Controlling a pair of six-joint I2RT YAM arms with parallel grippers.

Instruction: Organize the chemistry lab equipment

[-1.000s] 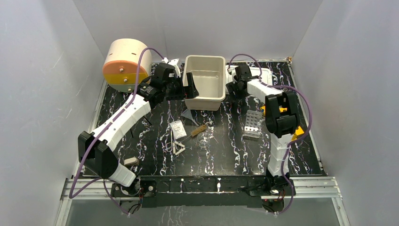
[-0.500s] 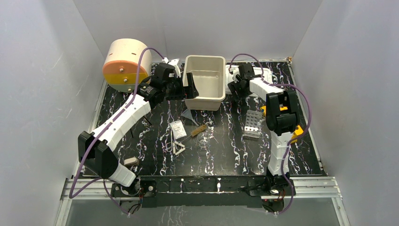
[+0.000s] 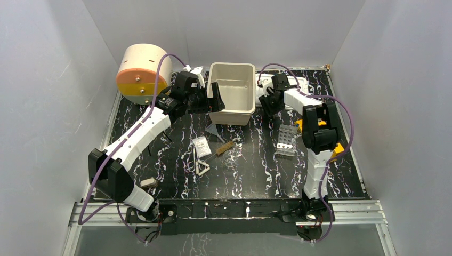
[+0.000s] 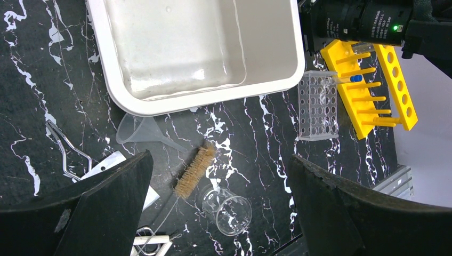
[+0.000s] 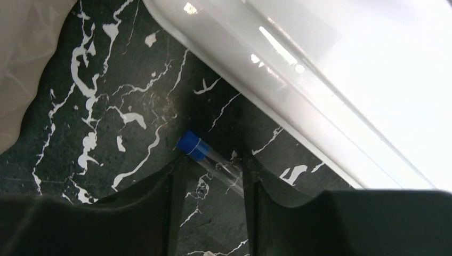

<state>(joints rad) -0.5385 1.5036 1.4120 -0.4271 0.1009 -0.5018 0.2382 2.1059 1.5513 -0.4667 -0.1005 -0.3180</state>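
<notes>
While the L hand (image 4: 218, 160) hangs released and wide open above the black, white-veined marble table (image 3: 250, 170), the R hand (image 5: 210, 176) is low at the table, just right of the white plastic tub (image 4: 202, 101). A short clear tube w/ blue cap (image 5: 205, 157) lies flat on the table btw the R fingers (image 5: 133, 218). It sits slanted, close to the tub's rim. The fingers are closing but only flank it, not pinching it yet.

Under the L hand, near the tub's front wall:
- A clear plastic funnel (image 4: 141, 132) lies on its side.
- A bristle brush w/ wire handle (image 4: 194, 170) is just beside it.
- A small clear beaker (image 4: 229, 210) is tipped over by the brush.

The grey holed rack (image 4: 316, 106) stands right of these, w/ the yellow peg rack (image 4: 373, 85) just beside it. A second blue-capped tube (image 4: 349, 78) lies where the two racks meet. The white triangle frame (image 3: 202, 168) and clear packet (image 3: 201, 145) lie nearer the arm bases.
</notes>
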